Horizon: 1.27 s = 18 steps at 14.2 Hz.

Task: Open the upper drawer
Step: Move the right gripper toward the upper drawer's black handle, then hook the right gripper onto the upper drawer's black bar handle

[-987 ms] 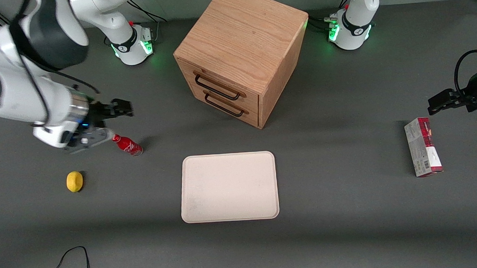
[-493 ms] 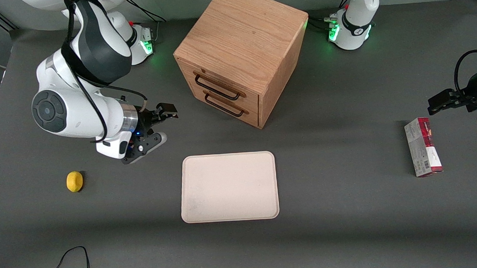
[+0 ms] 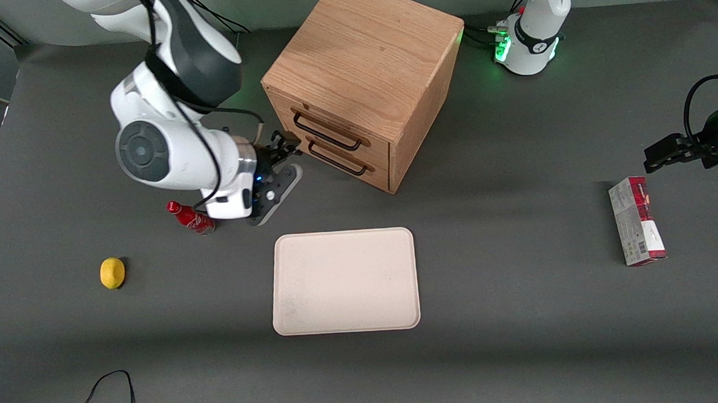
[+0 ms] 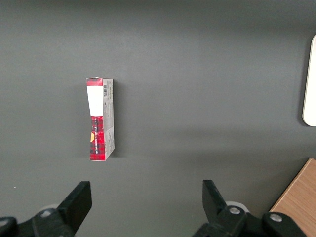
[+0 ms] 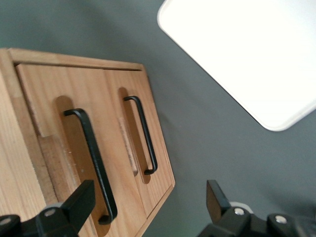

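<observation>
The oak cabinet (image 3: 364,50) stands at the back middle of the table. Its upper drawer (image 3: 378,151) is shut flush, with a long black bar handle (image 3: 326,133). The bottom drawer's handle (image 3: 338,160) lies just below it. My right gripper (image 3: 284,145) is open and empty, close in front of the drawer fronts at the end of the handles nearer the working arm. In the right wrist view the upper drawer's handle (image 5: 91,163) lies beside one finger (image 5: 79,202), and the bottom handle (image 5: 143,136) lies farther off. The gripper (image 5: 148,200) touches nothing.
A cream tray (image 3: 344,281) lies nearer the front camera than the cabinet. A red bottle (image 3: 189,217) lies under my arm, and a lemon (image 3: 112,273) toward the working arm's end. A red and grey box (image 3: 637,221) lies toward the parked arm's end.
My right arm has swung from the working arm's end of the table toward the cabinet. The gripper now sits just in front of the drawers. The red bottle shows again.
</observation>
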Available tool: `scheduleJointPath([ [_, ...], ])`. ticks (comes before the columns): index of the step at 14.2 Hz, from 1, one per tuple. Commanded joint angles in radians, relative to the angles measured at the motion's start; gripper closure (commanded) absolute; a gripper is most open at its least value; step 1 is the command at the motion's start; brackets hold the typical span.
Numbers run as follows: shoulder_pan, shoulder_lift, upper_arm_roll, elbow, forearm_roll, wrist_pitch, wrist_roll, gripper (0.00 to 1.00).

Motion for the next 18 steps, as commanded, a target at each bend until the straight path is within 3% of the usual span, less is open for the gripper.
scheduleJointPath([
  [1, 0.007, -0.005, -0.005, -0.026, -0.002, 0.019, -0.07, 0.0],
  [10, 0.079, -0.095, -0.005, -0.267, 0.001, 0.213, -0.07, 0.0],
  [18, 0.095, -0.157, -0.005, -0.378, 0.015, 0.239, -0.076, 0.0],
])
